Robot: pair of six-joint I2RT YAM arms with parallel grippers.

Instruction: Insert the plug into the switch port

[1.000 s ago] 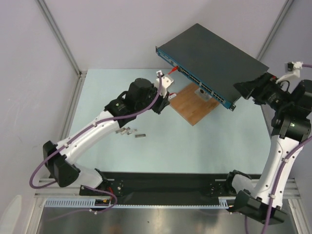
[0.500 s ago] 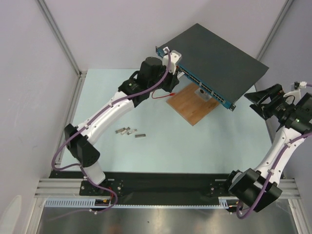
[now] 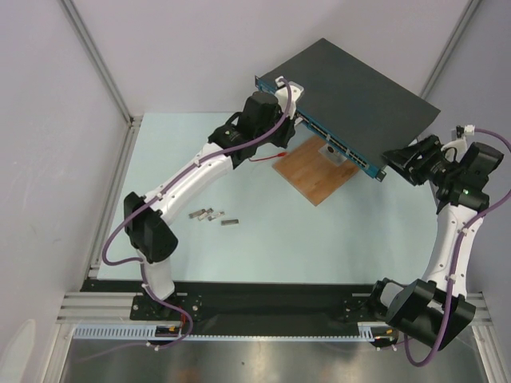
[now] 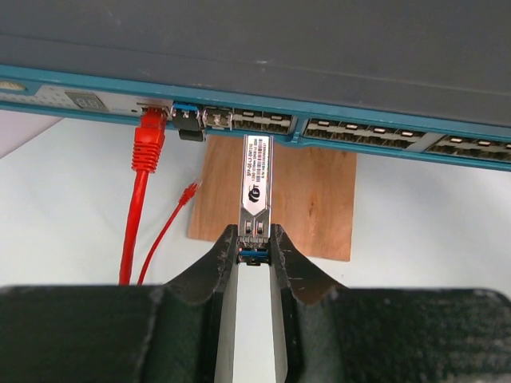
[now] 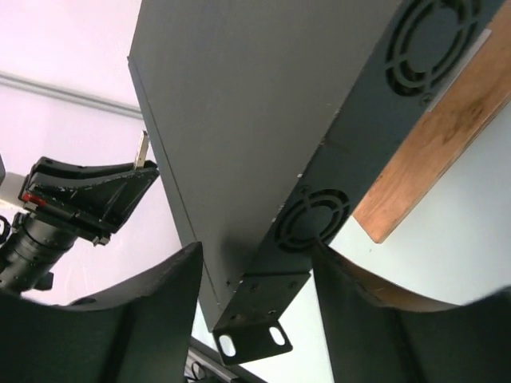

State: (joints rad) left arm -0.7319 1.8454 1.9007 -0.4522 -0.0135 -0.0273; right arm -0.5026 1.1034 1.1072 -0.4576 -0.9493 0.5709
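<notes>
The pale desk (image 3: 359, 239) looks as it did a second ago. The switch (image 3: 351, 88) sits in the same spot at the back, its blue port edge above the board (image 3: 315, 179). The left arm (image 3: 200, 171) has stretched further and brought the left jaws right up to that edge. They are clamped on the plug (image 4: 256, 179), whose tip now meets the port row, though I cannot tell if it has gone in. The right arm (image 3: 451, 231) has swung back in after pulling away. The right jaws stand apart either side of the switch's end corner, and I cannot tell if they pinch it. A red cable (image 4: 146, 159) is plugged in left of the plug. Small metal bits (image 3: 209, 215) lie where they were
</notes>
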